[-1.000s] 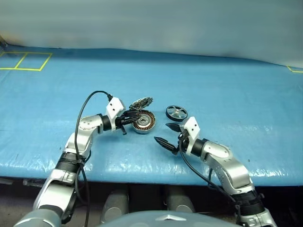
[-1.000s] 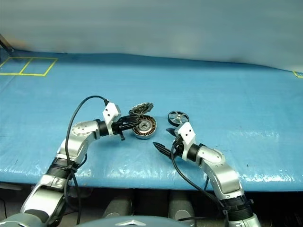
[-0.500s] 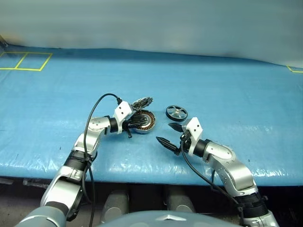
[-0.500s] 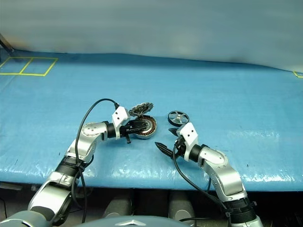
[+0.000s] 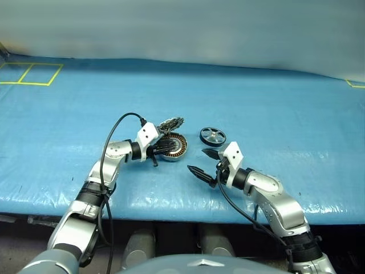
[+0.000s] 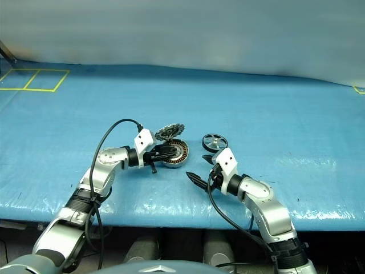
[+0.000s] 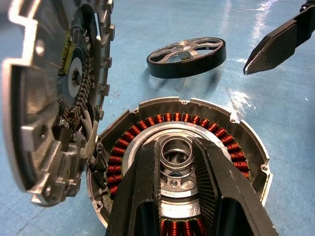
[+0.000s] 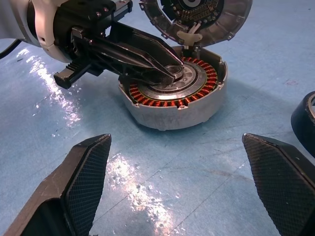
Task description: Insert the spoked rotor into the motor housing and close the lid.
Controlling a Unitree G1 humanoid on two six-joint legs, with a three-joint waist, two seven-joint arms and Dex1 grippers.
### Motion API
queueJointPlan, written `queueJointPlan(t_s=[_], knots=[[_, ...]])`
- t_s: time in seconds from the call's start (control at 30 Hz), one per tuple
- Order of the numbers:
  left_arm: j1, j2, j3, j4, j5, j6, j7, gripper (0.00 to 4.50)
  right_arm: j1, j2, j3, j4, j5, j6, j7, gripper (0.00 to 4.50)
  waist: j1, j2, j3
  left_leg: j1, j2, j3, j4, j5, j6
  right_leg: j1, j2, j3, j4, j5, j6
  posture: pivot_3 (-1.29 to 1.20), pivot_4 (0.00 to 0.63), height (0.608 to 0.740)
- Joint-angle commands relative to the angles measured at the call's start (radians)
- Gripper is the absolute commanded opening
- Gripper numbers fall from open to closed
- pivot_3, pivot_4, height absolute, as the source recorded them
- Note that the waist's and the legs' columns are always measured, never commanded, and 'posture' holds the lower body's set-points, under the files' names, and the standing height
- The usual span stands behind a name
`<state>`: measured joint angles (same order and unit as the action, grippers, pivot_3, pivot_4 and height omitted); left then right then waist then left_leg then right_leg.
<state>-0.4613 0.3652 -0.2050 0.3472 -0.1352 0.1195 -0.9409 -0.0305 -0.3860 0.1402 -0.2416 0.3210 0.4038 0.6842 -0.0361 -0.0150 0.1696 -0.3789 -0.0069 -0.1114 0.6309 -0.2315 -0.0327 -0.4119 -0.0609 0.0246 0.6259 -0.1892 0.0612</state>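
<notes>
The motor housing (image 5: 173, 147), a silver cup with copper windings, lies on the blue mat with its toothed lid (image 5: 170, 124) hinged up at the far side. My left gripper (image 5: 166, 147) reaches in from the left. Its fingers (image 7: 147, 187) straddle the grey centre hub and are partly closed over the housing (image 7: 246, 142). The spoked rotor (image 5: 213, 136), black-rimmed, lies flat just right of the housing, apart from both grippers. My right gripper (image 5: 197, 160) hovers open and empty in front of the housing (image 8: 172, 105), with the rotor's rim (image 8: 302, 123) off to its side.
Blue mat (image 5: 274, 114) covers the table up to a grey wall. Yellow tape squares (image 5: 31, 74) mark the far left corner, and another yellow mark (image 5: 356, 84) sits far right. A black cable (image 5: 114, 128) loops above my left forearm. The table's front edge runs just below the arms.
Early in the second my left forearm shifted slightly right, carrying its fingers farther over the housing's centre. Nothing has moved since. The right gripper stayed open.
</notes>
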Motion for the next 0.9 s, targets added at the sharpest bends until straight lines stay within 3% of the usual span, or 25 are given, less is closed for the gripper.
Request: queueJointPlan(t_s=[0.03, 0.77, 0.9], knots=[[0.006, 0.005, 0.006, -0.029, -0.004, 0.003, -0.008, 0.66, -0.016, -0.001, -0.007, -0.011, 0.007, -0.008, 0.006, 4.50, 0.000, 0.000, 0.000, 0.000, 0.000, 0.000, 0.000, 0.000, 0.000, 0.000, 0.000, 0.000, 0.000, 0.000, 0.000, 0.00, 0.150, 0.740], [0.011, -0.002, 0.005, -0.018, 0.003, -0.002, -0.002, 0.66, -0.029, -0.010, -0.009, 0.000, -0.017, -0.009, -0.012, 4.50, 0.000, 0.000, 0.000, 0.000, 0.000, 0.000, 0.001, 0.000, 0.000, 0.001, 0.000, 0.000, 0.000, 0.000, 0.000, 0.00, 0.150, 0.740], [0.013, -0.015, 0.015, -0.016, 0.002, -0.024, 0.021, 2.00, -0.031, -0.010, -0.013, -0.003, -0.017, -0.006, -0.011, 4.50, 0.000, 0.000, 0.000, 0.000, 0.000, 0.000, 0.001, 0.000, 0.000, 0.001, 0.000, 0.000, 0.000, 0.000, 0.001, 0.00, 0.150, 0.740]])
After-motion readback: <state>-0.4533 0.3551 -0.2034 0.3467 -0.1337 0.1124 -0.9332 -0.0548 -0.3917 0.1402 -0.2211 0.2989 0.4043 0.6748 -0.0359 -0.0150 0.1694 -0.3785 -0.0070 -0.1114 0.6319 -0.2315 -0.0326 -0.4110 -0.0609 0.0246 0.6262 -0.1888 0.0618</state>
